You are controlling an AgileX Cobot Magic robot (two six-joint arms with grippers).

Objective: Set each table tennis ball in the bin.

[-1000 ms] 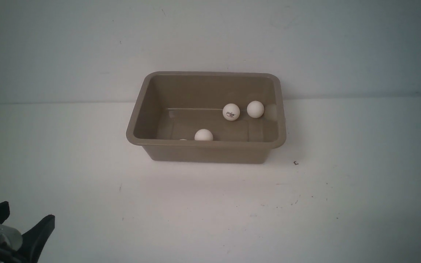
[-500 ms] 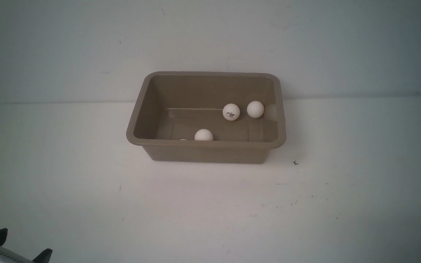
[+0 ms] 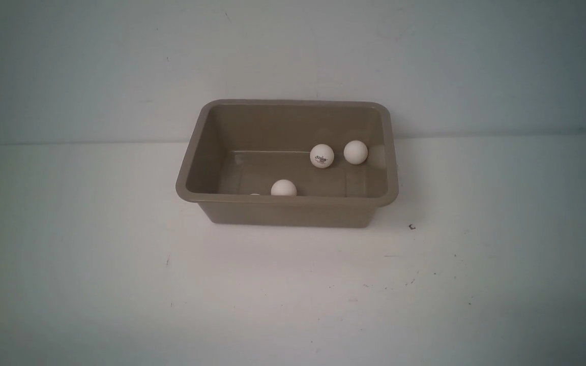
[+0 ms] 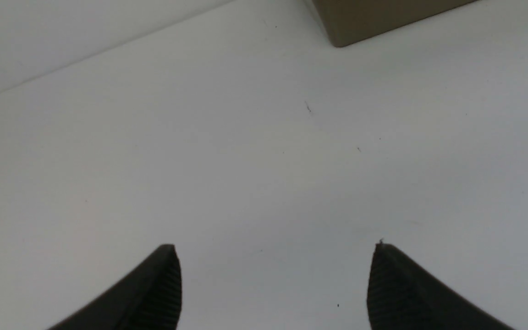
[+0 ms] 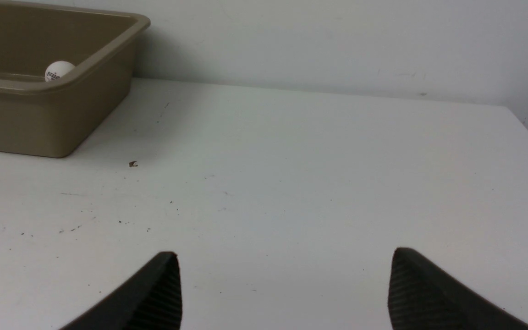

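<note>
White table (image 3: 94, 264) against pale wall | bin (image 3: 293, 212) centre frame | table tennis balls (image 3: 322, 155) inside bin | left gripper (image 4: 273, 284) spread, empty | right gripper (image 5: 284, 288) spread, empty

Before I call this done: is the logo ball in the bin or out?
In. The logo ball sits on the floor of the bin, inside its walls.

left claw (image 4: 273, 284): fingers spread wide, nothing between them, ribbed inner pads facing each other | right claw (image 5: 284, 288): fingers spread wide, nothing held | front view: neither arm in frame
</note>
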